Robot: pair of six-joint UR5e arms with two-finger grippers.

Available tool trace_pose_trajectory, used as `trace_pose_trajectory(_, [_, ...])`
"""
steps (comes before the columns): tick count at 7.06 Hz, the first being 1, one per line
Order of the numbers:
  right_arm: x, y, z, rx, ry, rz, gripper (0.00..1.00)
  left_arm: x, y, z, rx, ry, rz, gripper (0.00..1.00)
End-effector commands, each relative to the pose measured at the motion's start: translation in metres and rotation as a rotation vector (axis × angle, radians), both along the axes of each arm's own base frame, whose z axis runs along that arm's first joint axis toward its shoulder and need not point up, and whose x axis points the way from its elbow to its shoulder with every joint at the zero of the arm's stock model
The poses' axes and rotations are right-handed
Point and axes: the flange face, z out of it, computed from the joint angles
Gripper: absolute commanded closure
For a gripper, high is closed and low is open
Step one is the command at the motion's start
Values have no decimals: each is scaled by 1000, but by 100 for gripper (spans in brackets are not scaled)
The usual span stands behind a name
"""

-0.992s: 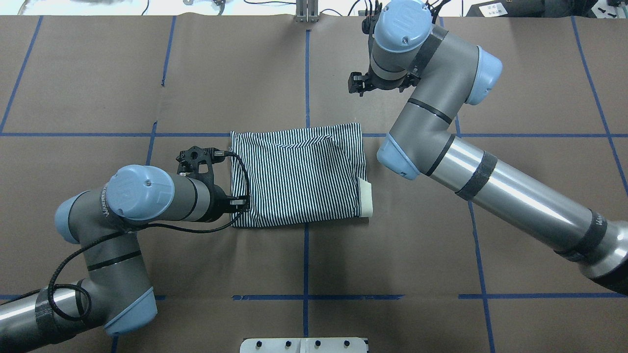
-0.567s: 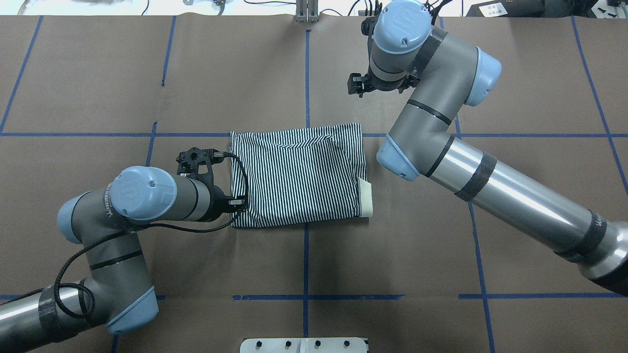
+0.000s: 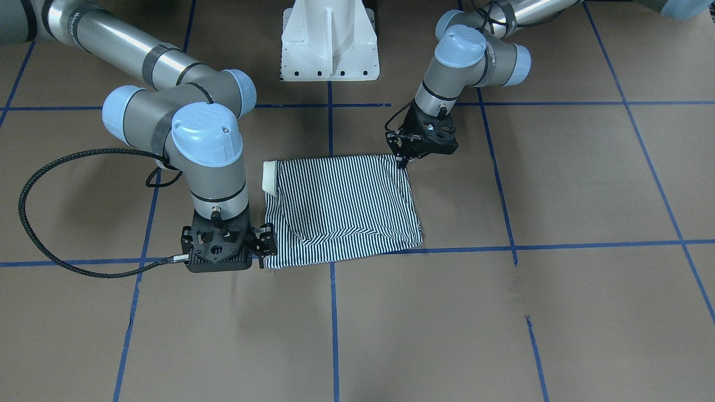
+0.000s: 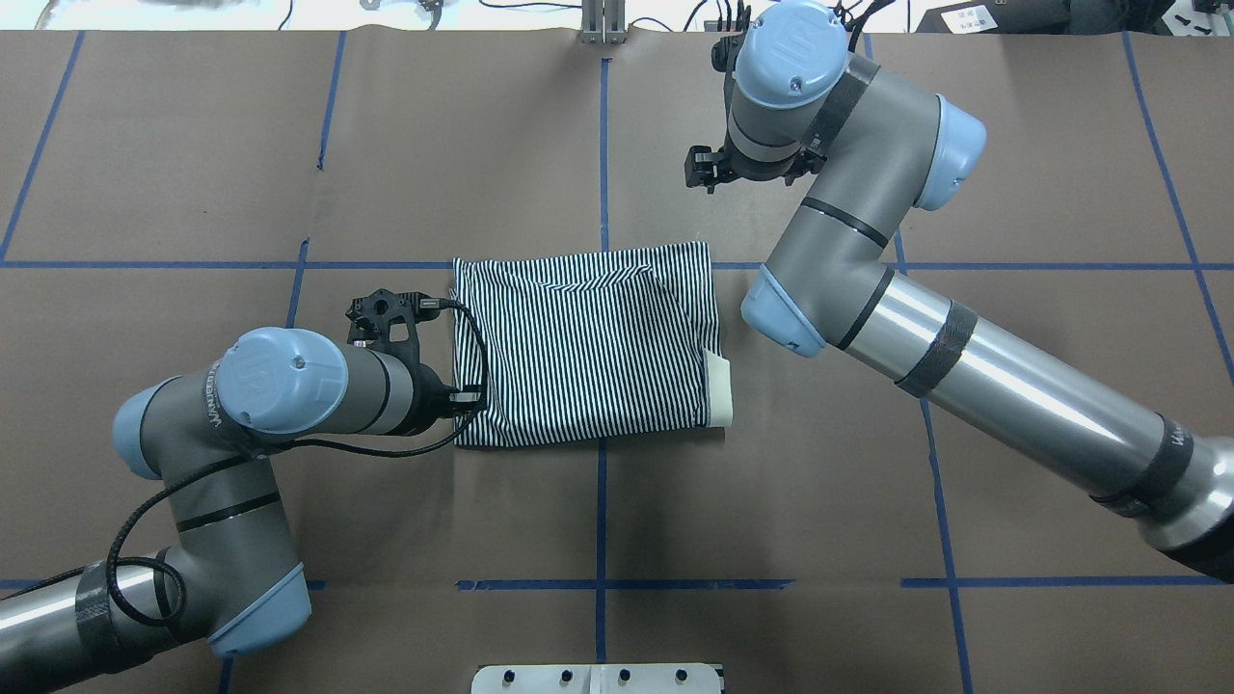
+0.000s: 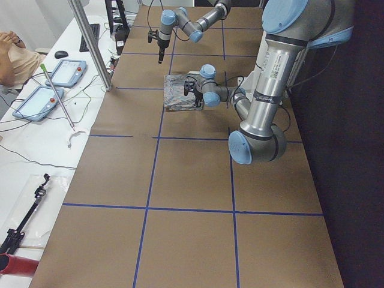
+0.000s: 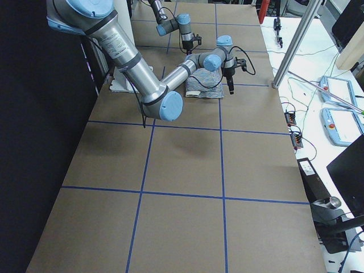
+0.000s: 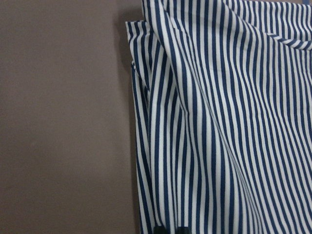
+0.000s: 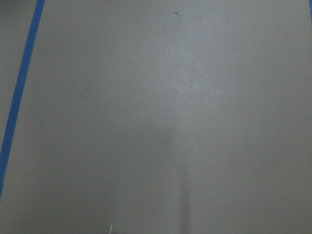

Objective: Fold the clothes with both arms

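Note:
The striped polo shirt (image 4: 588,347) lies folded into a flat rectangle at the table's middle, and it also shows in the front view (image 3: 341,209). Its cream collar (image 4: 718,390) sticks out at the near right edge. My left gripper (image 4: 472,397) is shut, with its tips down on the shirt's near left corner (image 3: 401,161). The left wrist view shows stripes (image 7: 219,122) and the dark fingertips (image 7: 170,230) close together. I see no cloth lifted. My right gripper (image 4: 704,173) hangs open and empty above the table, beyond the shirt's far right corner (image 3: 263,245).
The brown paper table cover (image 4: 289,145) is crossed by blue tape lines. The white pedestal base (image 3: 329,42) stands at the robot's edge. A metal post (image 5: 90,42) and a bench with tablets (image 5: 36,102) stand past the far edge.
The left arm has shifted a few pixels to the right and the right wrist has stayed in place. The shirt has not moved.

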Motion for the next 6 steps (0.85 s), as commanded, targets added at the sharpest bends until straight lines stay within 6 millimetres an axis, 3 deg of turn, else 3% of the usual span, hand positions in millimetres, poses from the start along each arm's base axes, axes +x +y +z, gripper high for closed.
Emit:
trace_pose_trajectory(1, [0, 0, 6, -3, 6, -3, 0, -15, 5, 18, -1, -18, 4, 100])
trace_pose_trajectory(4, [2, 2, 16, 11, -5, -6, 0, -41, 18, 33, 5, -11, 5, 100])
trace_pose_trajectory(5, [4, 3, 28, 29, -24, -8, 0, -41, 19, 33, 14, -10, 11, 17])
trace_pose_trajectory(6, [7, 4, 28, 6, -50, -35, 0, -44, 19, 26, 53, -6, 29, 0])
